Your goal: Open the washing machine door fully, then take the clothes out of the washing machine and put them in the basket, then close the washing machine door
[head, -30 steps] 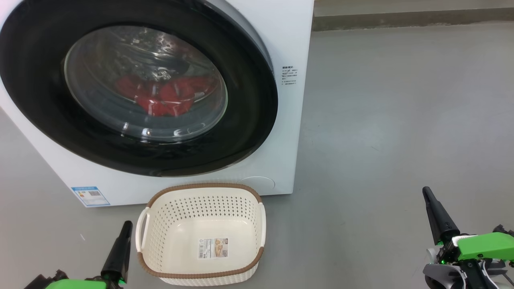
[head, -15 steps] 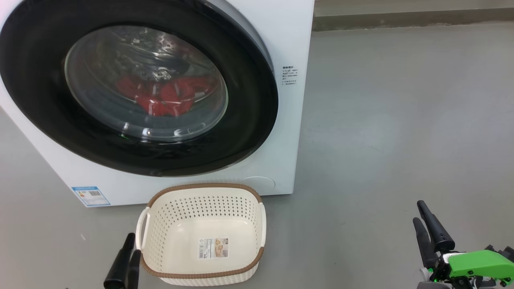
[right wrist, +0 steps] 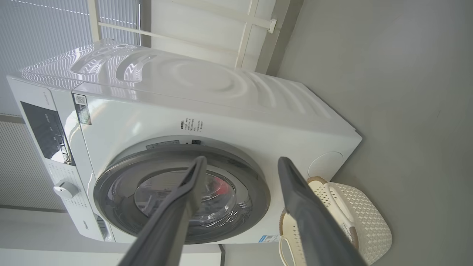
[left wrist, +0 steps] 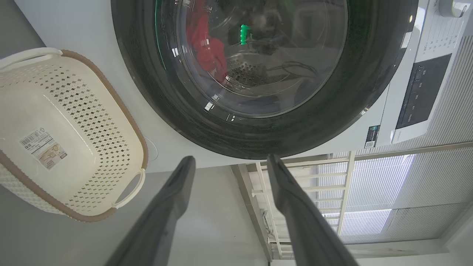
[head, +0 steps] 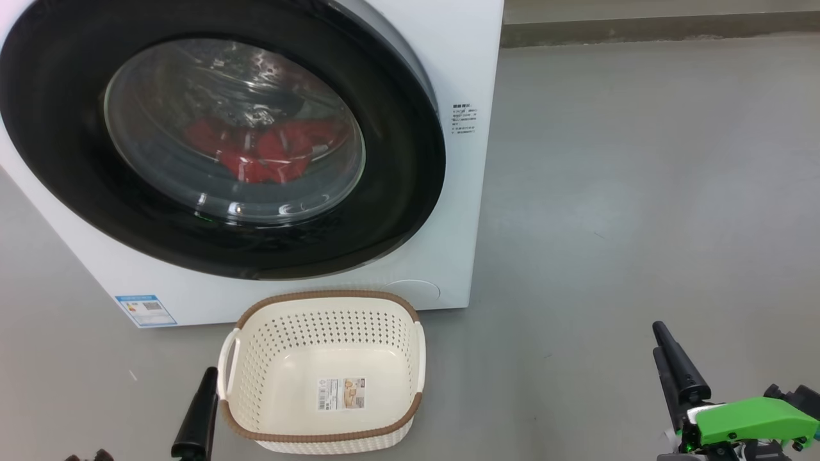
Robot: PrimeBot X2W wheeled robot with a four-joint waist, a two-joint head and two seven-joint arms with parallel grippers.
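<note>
Left gripper (left wrist: 230,159) spread wide, empty, basket (head: 327,296) just beside it. Right gripper (right wrist: 242,159) spread wide, empty, well apart from basket. Washing machine door (head: 403,166) shut, ahead of both; clothes (head: 269,153) seen behind glass. Basket set under door, likely for short drop.

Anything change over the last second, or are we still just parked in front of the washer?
Both opened: the left gripper and right gripper were shut a second ago and now stand with fingers apart, holding nothing. Both sank lower in the head view, the right one also drifting slightly left. The washing machine door is still closed, the clothes still inside, the basket still empty.
</note>
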